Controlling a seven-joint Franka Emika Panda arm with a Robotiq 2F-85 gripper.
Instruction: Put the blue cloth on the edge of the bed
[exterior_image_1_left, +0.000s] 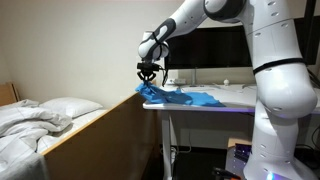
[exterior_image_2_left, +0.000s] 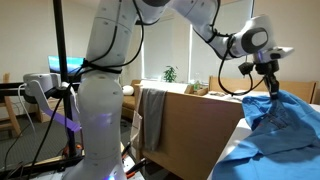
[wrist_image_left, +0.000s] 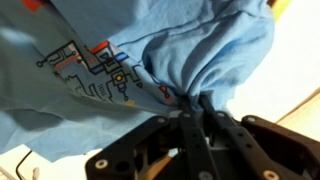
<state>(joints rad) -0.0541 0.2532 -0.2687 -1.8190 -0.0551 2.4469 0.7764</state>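
One gripper (wrist_image_left: 192, 102) pinching blue cloth (wrist_image_left: 225, 50), tips hidden

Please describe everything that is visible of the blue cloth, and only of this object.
The blue cloth is a soft, limp, wrinkled fabric of medium blue. The wrist view shows a small printed line drawing on it, in dark, red and yellow. Most of the cloth lies crumpled on the white desk. At the desk's end next to the bed's wooden side board, one part is bunched and raised into a peak. There the gripper pinches a fold between its fingers.
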